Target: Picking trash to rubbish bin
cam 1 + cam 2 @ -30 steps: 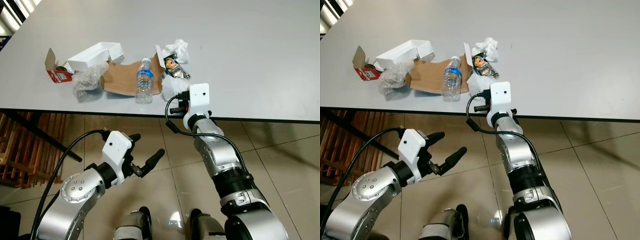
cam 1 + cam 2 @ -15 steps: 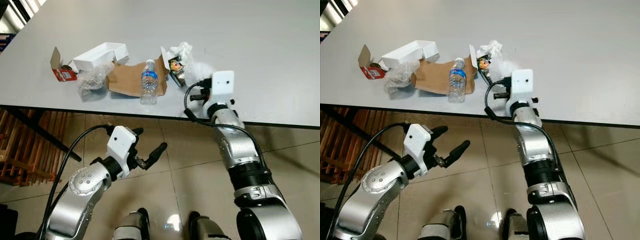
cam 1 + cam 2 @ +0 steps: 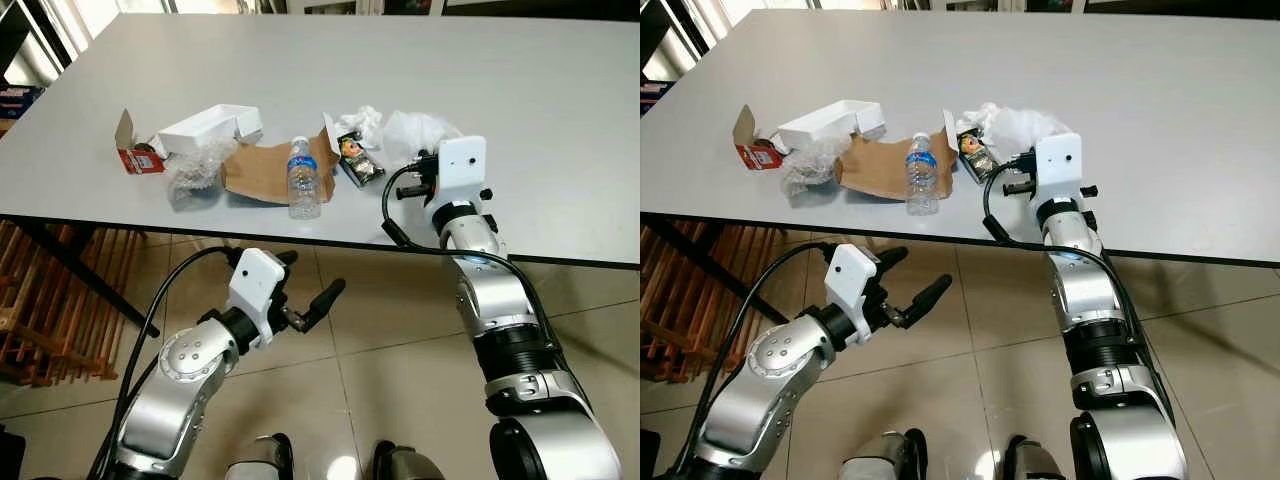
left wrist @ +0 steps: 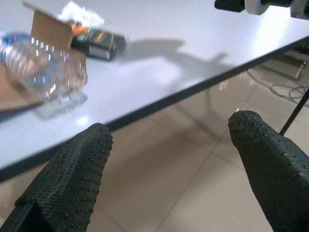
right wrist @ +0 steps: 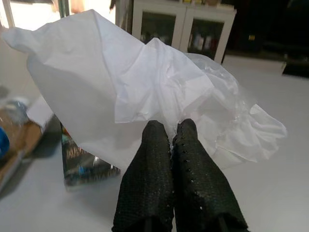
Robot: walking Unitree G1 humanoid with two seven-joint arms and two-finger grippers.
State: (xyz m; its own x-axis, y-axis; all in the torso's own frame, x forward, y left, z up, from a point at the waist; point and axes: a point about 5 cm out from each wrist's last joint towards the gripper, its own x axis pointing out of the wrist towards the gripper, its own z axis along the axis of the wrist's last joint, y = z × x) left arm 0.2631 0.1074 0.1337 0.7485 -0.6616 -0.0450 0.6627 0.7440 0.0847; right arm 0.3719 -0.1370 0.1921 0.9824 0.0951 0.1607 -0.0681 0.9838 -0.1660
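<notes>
A pile of trash lies on the grey table [image 3: 520,70]: a red carton [image 3: 135,158], a white box [image 3: 210,125], bubble wrap [image 3: 192,172], brown cardboard [image 3: 255,172], a clear water bottle [image 3: 303,178], a dark snack packet [image 3: 358,162] and crumpled white paper [image 3: 362,116]. My right gripper [image 5: 171,131] is shut on a crumpled white plastic wrapper [image 3: 418,128], held just right of the packet over the table. My left gripper [image 3: 310,278] hangs open just off the table edge, in front of the bottle, with nothing between its fingers [image 4: 77,169].
The table's front edge [image 3: 200,232] runs across the view just beyond my left gripper. A wooden rack [image 3: 45,310] stands under the table at the left. Tiled floor [image 3: 400,360] lies below, and the table's right half is bare.
My right gripper has closed on the white wrapper and drawn it to the right, away from the pile. The camera view has shifted; my left gripper stays open in front of the edge.
</notes>
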